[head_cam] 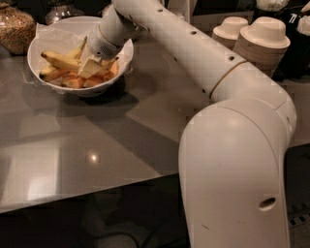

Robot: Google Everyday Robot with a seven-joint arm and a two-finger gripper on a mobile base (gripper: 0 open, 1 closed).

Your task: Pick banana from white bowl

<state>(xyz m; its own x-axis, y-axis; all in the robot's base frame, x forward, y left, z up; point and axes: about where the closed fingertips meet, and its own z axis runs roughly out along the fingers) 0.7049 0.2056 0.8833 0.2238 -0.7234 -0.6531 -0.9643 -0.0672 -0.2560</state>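
Observation:
The white bowl [36,48], lined with crinkled paper, sits at the back left of the grey table. In it lies the long yellow banana [60,61] with dark tips, pointing left. Shorter bananas [51,73] and orange fruit pieces [77,82] lie beside it. My gripper [90,66] is down inside the bowl, at the right end of the banana and touching the fruit pile. The wrist hides the bowl's right part.
A glass jar of brown grains [14,26] stands left of the bowl and another jar [60,9] stands behind it. Stacks of upturned beige paper bowls [264,38] stand at the back right. My arm reaches across the table [97,145] from the right.

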